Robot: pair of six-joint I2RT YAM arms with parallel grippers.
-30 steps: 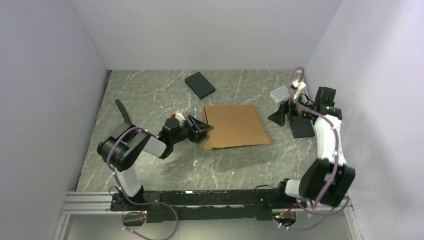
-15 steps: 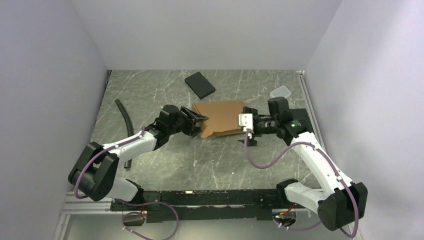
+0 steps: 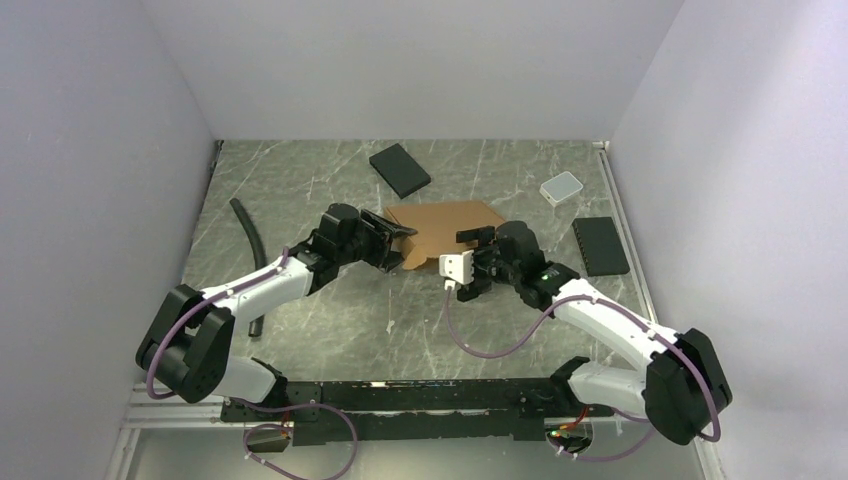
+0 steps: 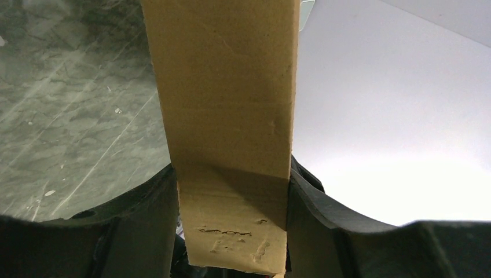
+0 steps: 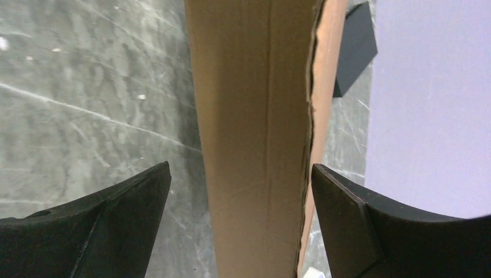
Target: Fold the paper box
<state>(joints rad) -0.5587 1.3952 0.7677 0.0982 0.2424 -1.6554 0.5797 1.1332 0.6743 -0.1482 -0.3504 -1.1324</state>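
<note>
The plain brown cardboard paper box [image 3: 447, 228] is seen toward the far middle of the grey marbled worktop [image 3: 330, 320], only partly formed. Whether it is lifted off the surface cannot be told from above. Its left edge is clamped by the left gripper [image 4: 231, 174]: in the left wrist view a cardboard strip is pressed on both sides by the black fingers, with no gap left. This hold is judged to serve as an anchor, so that the box is kept from sliding while the other side is worked.

The near right edge is straddled by the right gripper [image 5: 241, 167], whose jaws are spread wide. Room is seen between the cardboard and the left finger only, so nothing is gripped there. A ragged edge and a crease line are shown in that view, and a flap is probably about to be taken.

A flat black rectangular slab [image 3: 400, 170] is placed just beyond the box's far left corner. A second black slab [image 3: 600, 245] and a small translucent whitish square container [image 3: 561, 188] are set apart to the right, and a curved black hose [image 3: 248, 232] is left near the left wall. Open worktop is found on the near side, so folding is best directed there.
</note>
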